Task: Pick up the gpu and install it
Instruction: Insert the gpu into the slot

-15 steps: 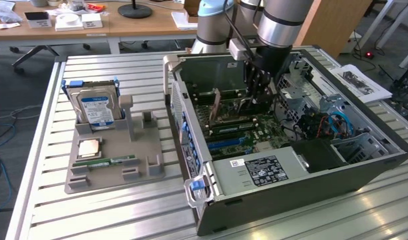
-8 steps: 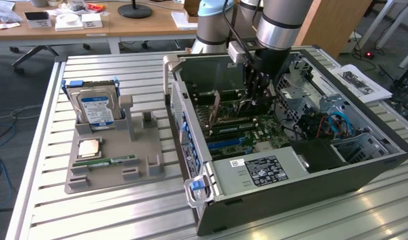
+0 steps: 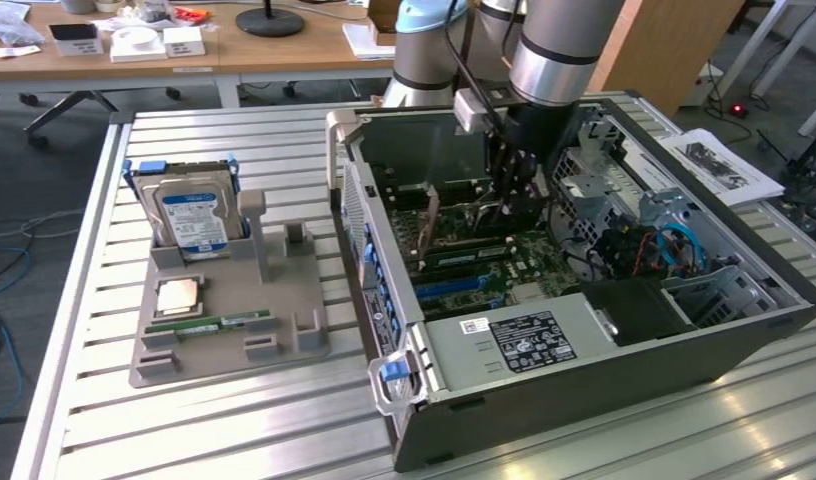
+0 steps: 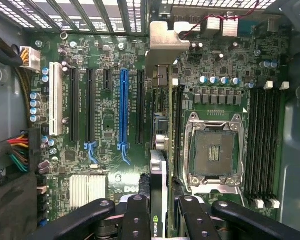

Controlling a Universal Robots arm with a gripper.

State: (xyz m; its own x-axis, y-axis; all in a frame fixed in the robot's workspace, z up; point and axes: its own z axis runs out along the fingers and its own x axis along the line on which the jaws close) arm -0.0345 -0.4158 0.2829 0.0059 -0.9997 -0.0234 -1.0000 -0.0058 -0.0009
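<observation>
Wrist view: end effector (image 4: 162, 212) clamped on gpu (image 4: 158, 167), Nvidia logo (image 4: 154, 225) on its edge.

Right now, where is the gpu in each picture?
Exterior view: the gpu hangs inside the open computer case, held by the claw.
Wrist view: the gpu shows edge-on in the claw, between the blue slot and the processor socket.
Shared landmark: the blue slot.
</observation>
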